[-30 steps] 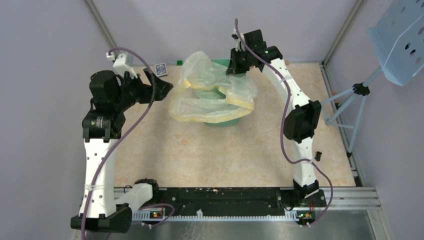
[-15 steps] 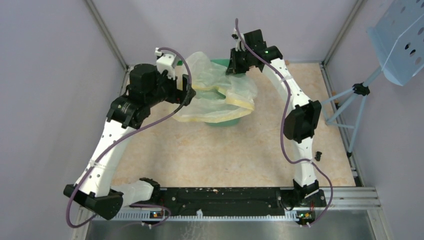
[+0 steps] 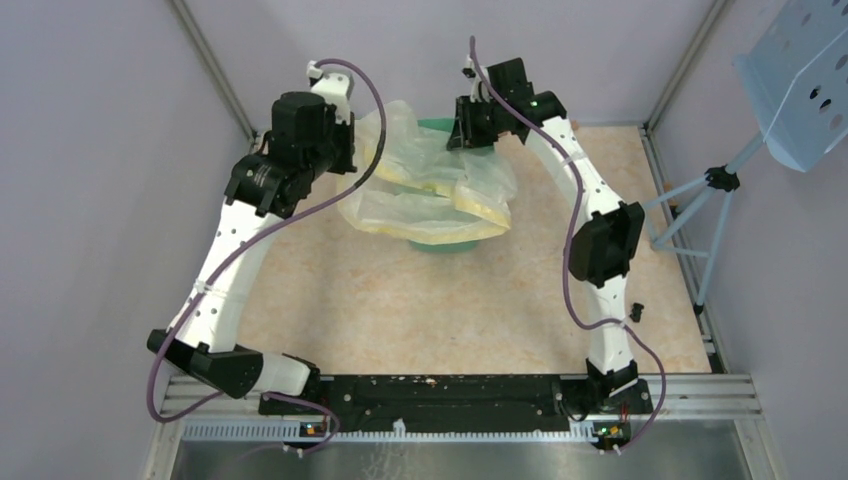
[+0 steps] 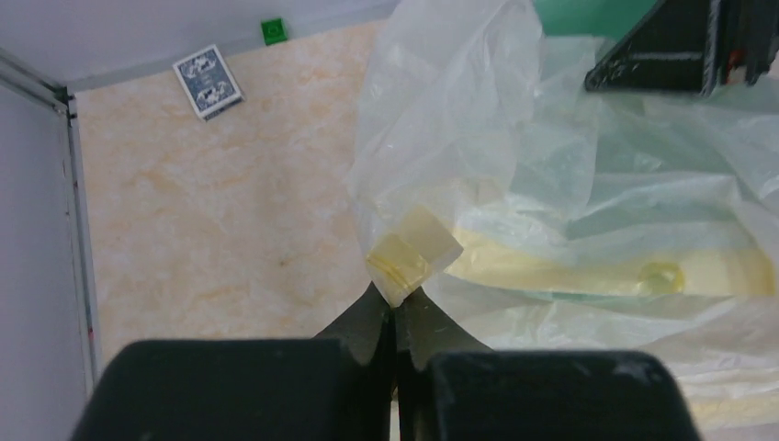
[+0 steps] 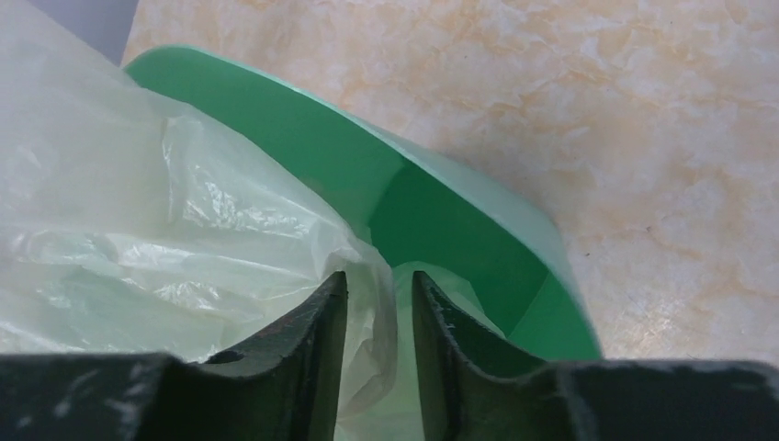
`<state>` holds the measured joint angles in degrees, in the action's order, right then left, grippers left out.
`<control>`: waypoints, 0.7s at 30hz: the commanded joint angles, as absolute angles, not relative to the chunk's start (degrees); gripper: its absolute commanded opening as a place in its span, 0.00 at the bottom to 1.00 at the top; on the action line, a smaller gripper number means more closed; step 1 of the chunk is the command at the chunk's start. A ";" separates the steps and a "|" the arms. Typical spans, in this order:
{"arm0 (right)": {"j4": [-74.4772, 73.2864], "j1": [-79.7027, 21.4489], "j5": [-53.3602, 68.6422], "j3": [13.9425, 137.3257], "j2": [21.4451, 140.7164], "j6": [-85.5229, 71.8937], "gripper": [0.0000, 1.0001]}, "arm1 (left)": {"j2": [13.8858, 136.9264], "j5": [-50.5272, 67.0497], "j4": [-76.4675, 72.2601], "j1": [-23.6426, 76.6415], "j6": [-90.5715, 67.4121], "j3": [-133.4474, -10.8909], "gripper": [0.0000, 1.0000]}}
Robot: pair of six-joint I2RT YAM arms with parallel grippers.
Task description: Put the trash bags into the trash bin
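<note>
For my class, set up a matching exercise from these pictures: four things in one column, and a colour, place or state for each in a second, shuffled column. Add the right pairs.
Things
1. trash bag
2. trash bin
3. left gripper
4. card box

Descriptions
A. shut, pinching a yellow plastic edge
B. green, mostly covered by plastic film
C. lying flat on the table, apart from the rest
D. translucent pale yellow, crumpled

Right pairs: 1-D, 2-B, 3-A, 4-C
</note>
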<state>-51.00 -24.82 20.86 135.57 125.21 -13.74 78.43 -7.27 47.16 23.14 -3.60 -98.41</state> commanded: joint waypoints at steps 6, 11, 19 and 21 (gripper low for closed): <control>-49.26 -25.61 21.08 136.79 114.88 -9.58 0.52 | 80.28 -2.37 47.32 23.22 -16.57 -107.98 0.00; -48.32 -26.68 22.31 135.17 111.16 -7.25 0.58 | 82.81 -1.67 46.65 23.20 -20.52 -109.27 0.00; -46.90 -30.71 26.87 127.20 103.11 -0.47 0.65 | 85.08 1.69 42.38 22.47 -23.73 -111.17 0.00; -46.41 -33.14 27.40 124.72 102.06 2.68 0.65 | 85.25 1.35 42.01 22.03 -25.04 -111.61 0.00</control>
